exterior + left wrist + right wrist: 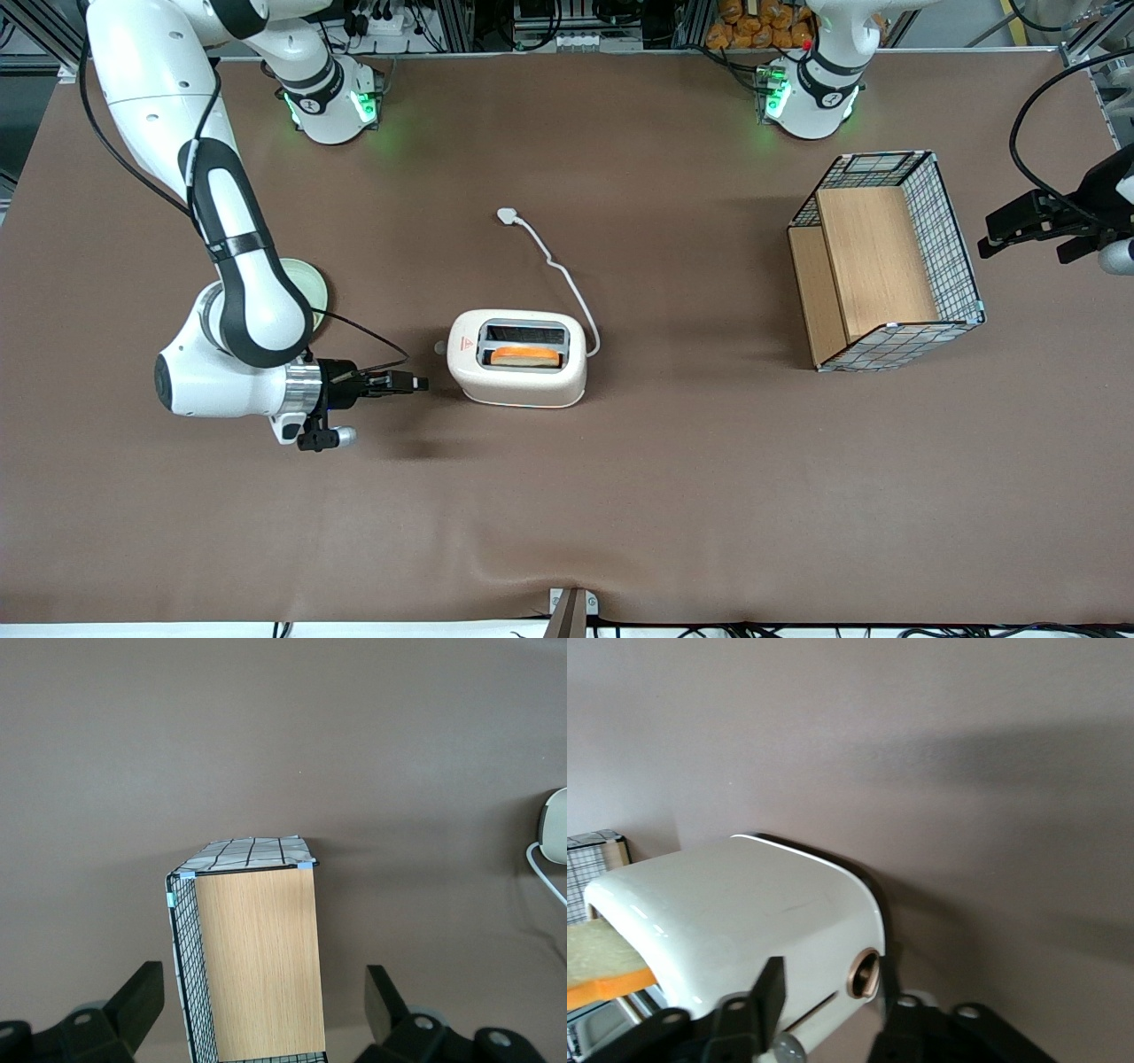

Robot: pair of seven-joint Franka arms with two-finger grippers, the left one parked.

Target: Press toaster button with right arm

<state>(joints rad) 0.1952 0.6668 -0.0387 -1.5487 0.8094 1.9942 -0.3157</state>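
The gripper (422, 383) sits low over the table (620, 496) at the working arm's end, pointing at the toaster (517, 358) w/ a small gap left, not touching. In the right wrist view its fingers (764, 999) are spread apart w/ nothing held, straddling the toaster's narrow end face. Main risk, imo: from the front view the tips line up nearer the front camera than the toaster button (439, 347), so a straight push would prob hit the cream shell instead and shove the whole toaster toward the parked arm's end, since nothing holds it down. 2nd risk: w/ fingers spread, the small knob could slip between them and get no real press; closing first or using one fingertip looks safer. 3rd: an off-axis push could twist the toaster and tug its cord (567, 283). The toaster itself stands mid-table, well apart from the wire-and-wood basket (886, 261): cream-white, glossy, rounded corners, grey slot rim, red triangle mark, a slice of toast (525, 356) in the slot nearer the front camera. The button is a tiny round knob sticking out of the end face that faces the gripper; in the right wrist view (866, 973) it looks clear grey, at the end of a thin slit. Cord trails off to a plug lying farther from the front camera.
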